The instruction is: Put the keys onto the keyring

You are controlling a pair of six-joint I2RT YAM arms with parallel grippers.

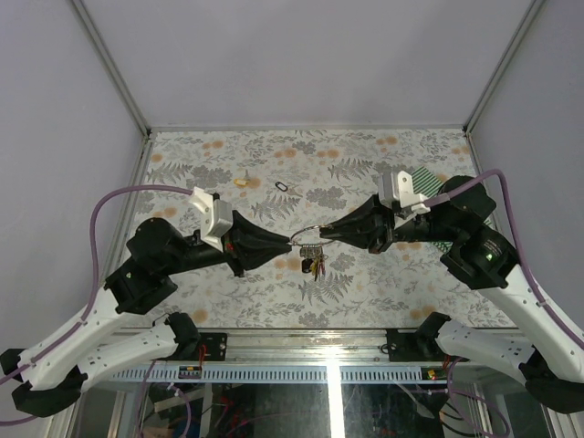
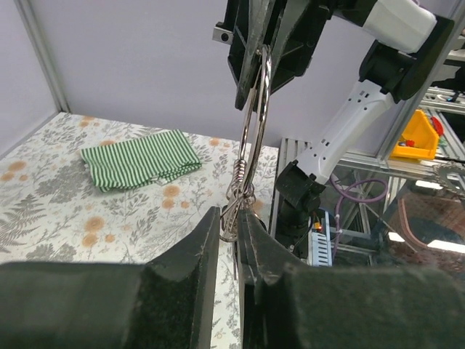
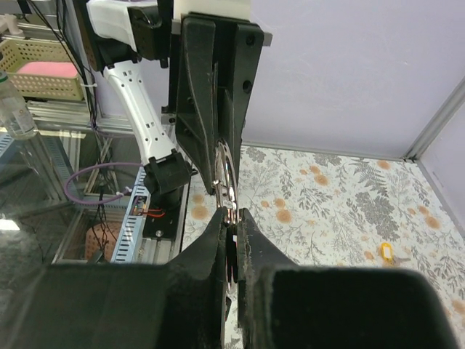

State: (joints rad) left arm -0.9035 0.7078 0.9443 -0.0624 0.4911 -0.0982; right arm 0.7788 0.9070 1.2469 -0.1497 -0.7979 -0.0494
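1. The keyring (image 1: pixel 310 234) hangs above the table (image 1: pixel 228 301), pinched by the left claw (image 1: pixel 290 243) on one side and the right claw (image 1: pixel 328 232) on the other; the keys (image 1: pixel 315 265) dangle beneath.
2. The thin wire looks stiff, springy and slippery; grip flat across it.
3. A striped cloth (image 2: pixel 142 160) and a small dark loop (image 1: pixel 281 186) lie well apart; only the claws crowd each other.

Both arms stretch inward, the left gripper (image 1: pixel 288 243) and right gripper (image 1: pixel 326 234) almost tip to tip, jaws pinched narrow.
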